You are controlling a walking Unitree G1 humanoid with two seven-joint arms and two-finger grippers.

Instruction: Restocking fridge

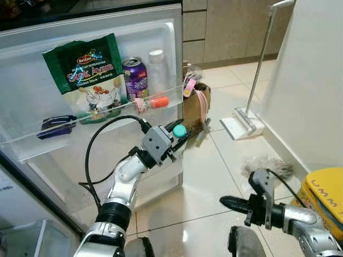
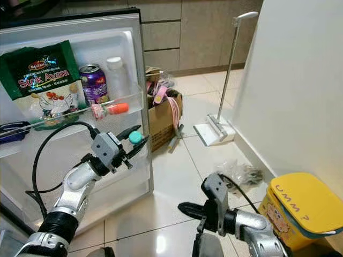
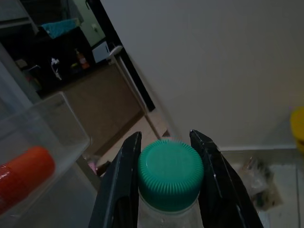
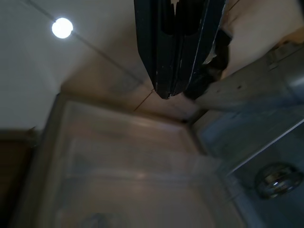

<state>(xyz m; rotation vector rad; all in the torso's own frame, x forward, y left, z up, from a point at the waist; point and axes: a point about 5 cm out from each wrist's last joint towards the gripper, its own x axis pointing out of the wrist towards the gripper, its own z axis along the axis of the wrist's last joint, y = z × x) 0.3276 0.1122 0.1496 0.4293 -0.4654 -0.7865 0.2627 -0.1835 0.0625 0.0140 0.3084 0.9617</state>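
green-capped bottle [image 3: 170, 176] clamped in left gripper [image 1: 180, 134]

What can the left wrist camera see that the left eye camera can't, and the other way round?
Left wrist view alone: a close look at the ridges on the green bottle cap, pinched between two black fingers, with clear bottle below it.

Left eye view alone: the door shelf holding a green snack bag, a purple can and a clear bottle; the right gripper low over the floor; a yellow bin lid.

Both: the left gripper holding the green-capped bottle, and the orange-capped bottle lying on the shelf.
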